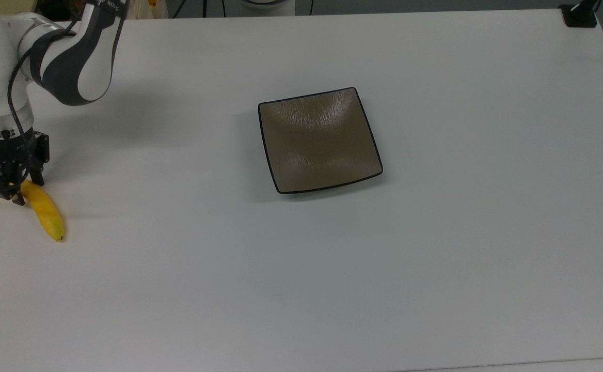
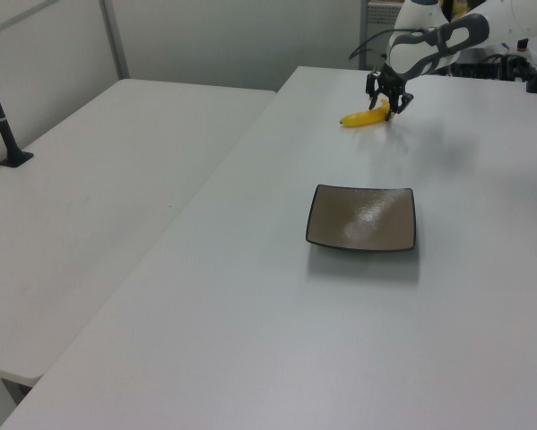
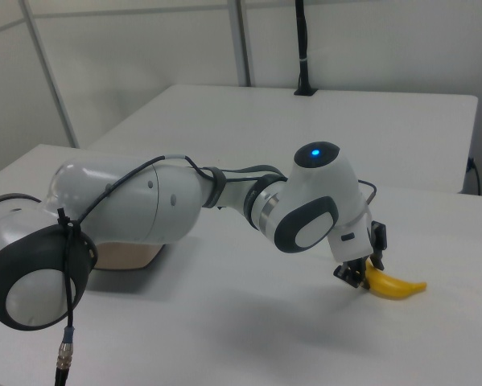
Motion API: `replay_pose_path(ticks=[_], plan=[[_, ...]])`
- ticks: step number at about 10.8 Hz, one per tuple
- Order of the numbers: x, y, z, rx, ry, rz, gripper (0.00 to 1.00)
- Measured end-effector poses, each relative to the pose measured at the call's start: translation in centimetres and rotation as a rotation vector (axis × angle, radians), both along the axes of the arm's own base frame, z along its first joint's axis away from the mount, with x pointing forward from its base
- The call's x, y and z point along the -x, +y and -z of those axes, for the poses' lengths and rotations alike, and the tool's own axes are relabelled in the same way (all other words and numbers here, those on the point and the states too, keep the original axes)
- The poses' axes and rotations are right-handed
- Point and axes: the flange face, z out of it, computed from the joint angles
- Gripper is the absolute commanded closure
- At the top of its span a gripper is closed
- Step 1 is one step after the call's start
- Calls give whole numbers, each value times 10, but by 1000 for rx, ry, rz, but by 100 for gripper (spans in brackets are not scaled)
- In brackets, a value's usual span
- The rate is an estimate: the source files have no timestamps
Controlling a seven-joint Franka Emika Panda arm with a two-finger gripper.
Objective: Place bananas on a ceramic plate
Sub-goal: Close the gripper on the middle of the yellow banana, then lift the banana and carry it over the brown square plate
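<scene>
White table carries a banana and square plate
</scene>
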Motion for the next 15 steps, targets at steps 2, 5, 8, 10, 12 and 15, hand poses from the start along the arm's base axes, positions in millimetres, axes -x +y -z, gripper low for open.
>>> replay_pose_path(ticks=[2,5,8,10,12,15], plan=[[0,-1,0,3,2,-5,88],[0,-1,0,12,6,-30,91],[-4,-1,-16,32,-14,-59,91],[-6,3,-57,63,-53,-104,90],[0,23,-114,63,-45,-177,89],[19,72,-202,54,3,-373,88]])
